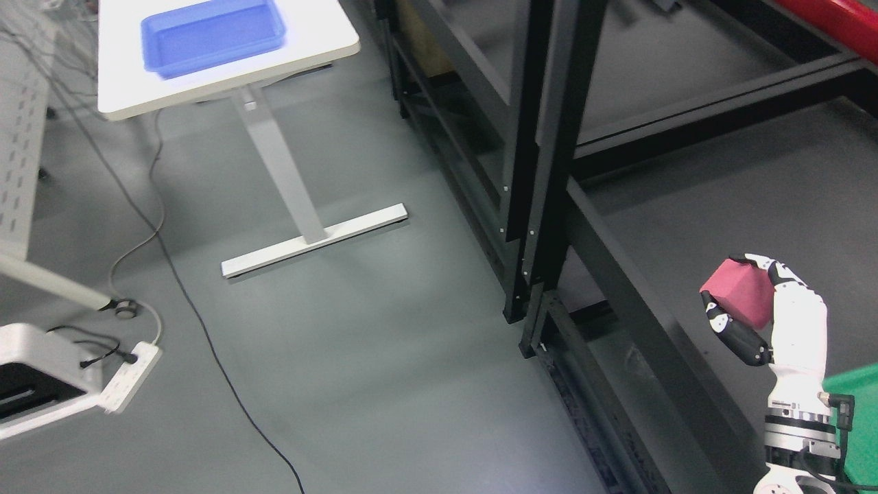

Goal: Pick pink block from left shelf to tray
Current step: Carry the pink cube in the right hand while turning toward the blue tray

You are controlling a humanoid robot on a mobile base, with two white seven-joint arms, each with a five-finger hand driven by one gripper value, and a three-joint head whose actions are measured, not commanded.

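My right hand rises from the lower right corner and is shut on the pink block, holding it in the air above the dark shelf board. White and black fingers wrap the block from below and from the top. The blue tray rests on the white table at the upper left, far from the hand. The left arm does not show.
A black metal shelf frame stands between the hand and the table. The table's grey leg and foot stand on the grey floor. Cables and a white power strip lie at the left. A green bin edge shows at the right.
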